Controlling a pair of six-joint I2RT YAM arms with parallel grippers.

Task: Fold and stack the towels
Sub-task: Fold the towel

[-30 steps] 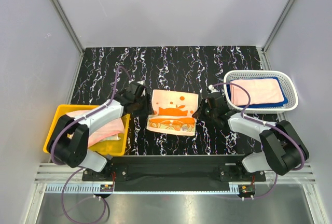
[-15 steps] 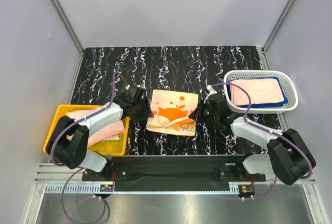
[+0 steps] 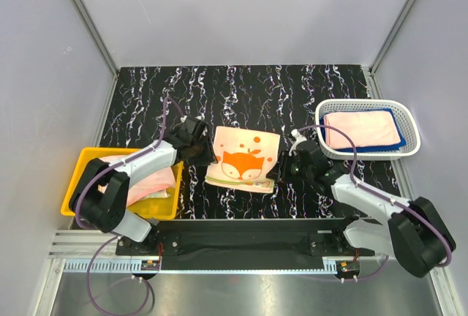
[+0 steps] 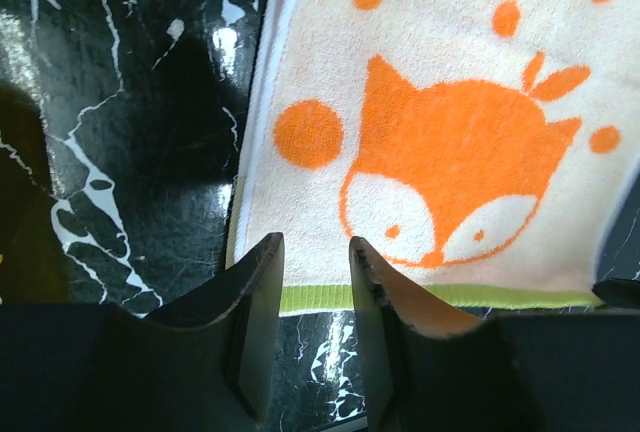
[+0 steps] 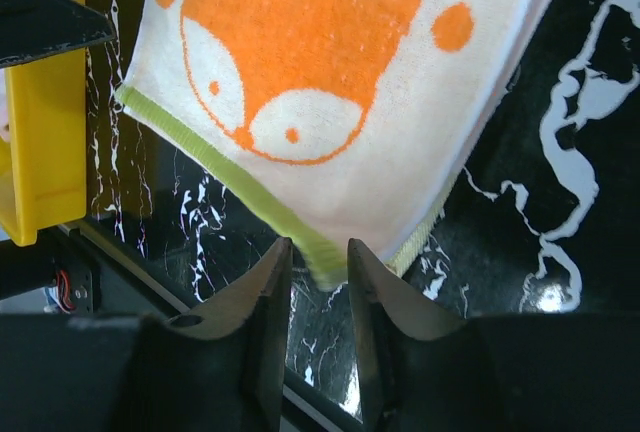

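Note:
The beige towel with an orange fox print (image 3: pixel 243 161) lies folded on the black marbled table between the arms. It also shows in the left wrist view (image 4: pixel 450 132) and the right wrist view (image 5: pixel 330 82), with its green hem toward the fingers. My left gripper (image 3: pixel 208 156) (image 4: pixel 315 257) is open at the towel's near left corner, with nothing between the jaws. My right gripper (image 3: pixel 282 168) (image 5: pixel 320 257) is open at the near right corner, and the blurred hem corner hangs just at its fingertips. A pale pink towel (image 3: pixel 358 127) lies on a blue one (image 3: pixel 399 141).
The white mesh basket (image 3: pixel 365 153) at the right holds the pink and blue towels. The yellow bin (image 3: pixel 73 184) at the left holds salmon-pink cloth (image 3: pixel 150 184), and its wall shows in the right wrist view (image 5: pixel 40 122). Walls enclose the table on three sides.
The towel's top layer has been drawn toward the near edge and now lies with the whole fox showing, its near right corner still raised. The right gripper moved nearer with it, and the right arm swung outward.

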